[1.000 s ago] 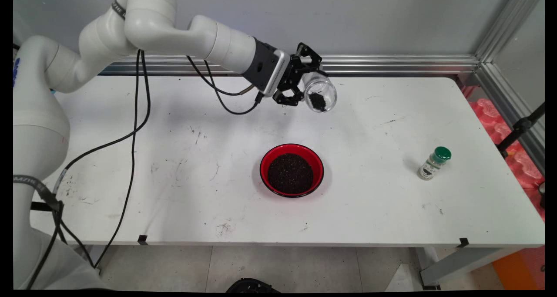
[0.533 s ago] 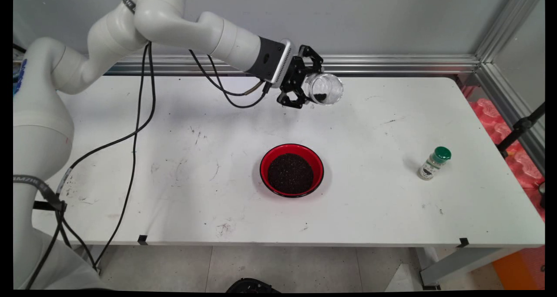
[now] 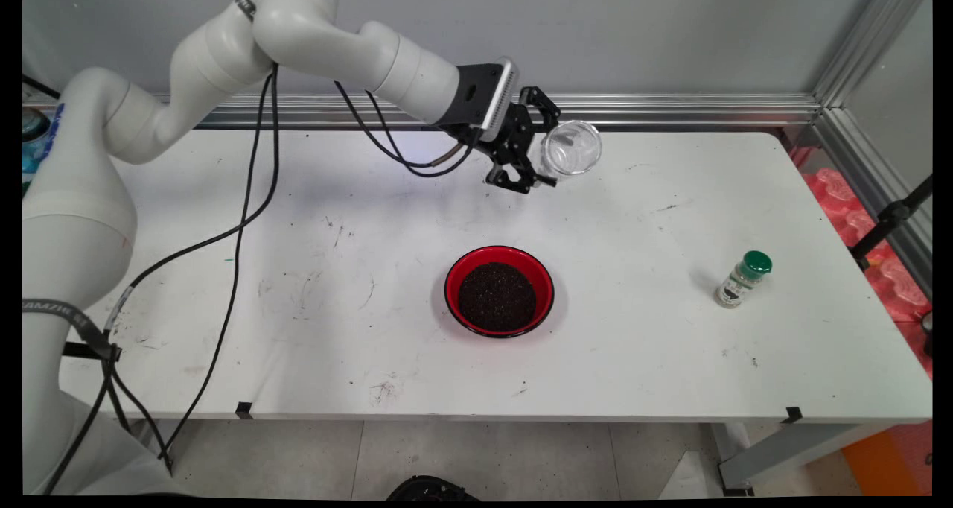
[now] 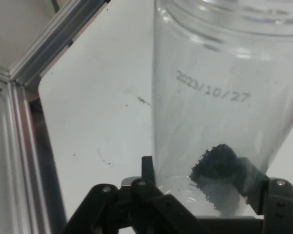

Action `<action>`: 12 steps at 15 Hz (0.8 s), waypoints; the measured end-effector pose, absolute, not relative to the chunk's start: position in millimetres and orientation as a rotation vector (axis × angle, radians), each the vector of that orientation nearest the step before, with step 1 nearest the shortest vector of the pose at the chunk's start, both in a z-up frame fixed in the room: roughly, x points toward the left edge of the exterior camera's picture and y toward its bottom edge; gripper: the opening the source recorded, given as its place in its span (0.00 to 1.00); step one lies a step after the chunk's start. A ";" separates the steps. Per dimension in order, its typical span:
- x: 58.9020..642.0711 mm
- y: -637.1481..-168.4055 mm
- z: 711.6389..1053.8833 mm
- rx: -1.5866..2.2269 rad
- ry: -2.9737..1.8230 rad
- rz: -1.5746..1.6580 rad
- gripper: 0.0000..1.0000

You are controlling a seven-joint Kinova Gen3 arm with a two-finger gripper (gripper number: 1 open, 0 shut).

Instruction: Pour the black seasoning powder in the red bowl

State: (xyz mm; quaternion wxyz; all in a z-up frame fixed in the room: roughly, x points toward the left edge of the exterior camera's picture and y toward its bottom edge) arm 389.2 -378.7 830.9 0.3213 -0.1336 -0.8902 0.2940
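My gripper point(image 3: 549, 150) is shut on a clear plastic jar point(image 3: 572, 147), held in the air over the table's far middle. The jar's open mouth faces the main view's camera. In the hand view the jar point(image 4: 224, 87) rises from between the fingers point(image 4: 147, 168) and bears the printed date 2023/10/27. A small clump of dark grains point(image 4: 216, 163) lies near its base, by the gripper point(image 4: 198, 195). A red bowl point(image 3: 451, 284) filled with the same dark grains point(image 3: 496, 296) sits on the table below and nearer the front, apart from the jar.
A small spice bottle with a green cap point(image 3: 741, 278) stands at the table's right side. An aluminium rail point(image 3: 670, 109) runs along the back edge and down the right. Black cables point(image 3: 238, 217) hang from the arm over the left half of the table.
The gripper has moved right and a little down while turning. The jar has turned a little, and the grains lie near its base.
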 end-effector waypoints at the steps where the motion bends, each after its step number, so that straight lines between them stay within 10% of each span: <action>1: 387.0 -381.6 829.2 -0.323 -2.334 0.746 0.00; 12: 361.0 -408.8 810.2 -0.079 -2.284 0.534 0.00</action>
